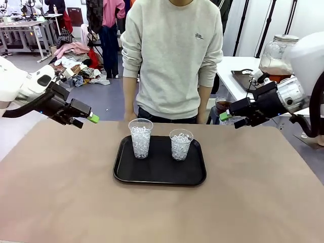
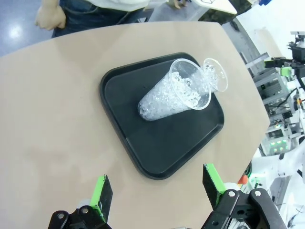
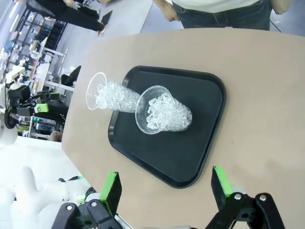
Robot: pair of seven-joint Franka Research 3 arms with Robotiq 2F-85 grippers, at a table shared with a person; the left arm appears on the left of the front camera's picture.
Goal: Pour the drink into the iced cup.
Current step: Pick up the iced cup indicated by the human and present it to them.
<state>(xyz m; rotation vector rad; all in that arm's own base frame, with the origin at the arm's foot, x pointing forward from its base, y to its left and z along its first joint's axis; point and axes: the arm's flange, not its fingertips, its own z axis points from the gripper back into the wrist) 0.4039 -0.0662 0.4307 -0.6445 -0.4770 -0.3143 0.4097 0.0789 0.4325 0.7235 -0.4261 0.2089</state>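
Two clear plastic cups filled with ice stand on a black tray (image 1: 159, 174): a taller cup (image 1: 140, 137) on the left and a shorter cup (image 1: 180, 144) on the right. The drink's glass jar (image 1: 276, 53) with a metal lid stands on a white side table at the back right, partly hidden by my right arm. My left gripper (image 1: 87, 120) hovers open above the table, left of the tray. Right of the tray, my right gripper (image 1: 230, 119) hovers open. Both wrist views show open empty grippers (image 2: 157, 186) (image 3: 166, 185) facing the cups (image 2: 174, 90) (image 3: 164, 114).
A person in a grey sweatshirt (image 1: 172, 55) stands at the far edge behind the tray, hands hanging near the table edge. Brown paper covers the table (image 1: 76, 192). A dark tray (image 1: 243, 78) lies on the white side table beside the jar.
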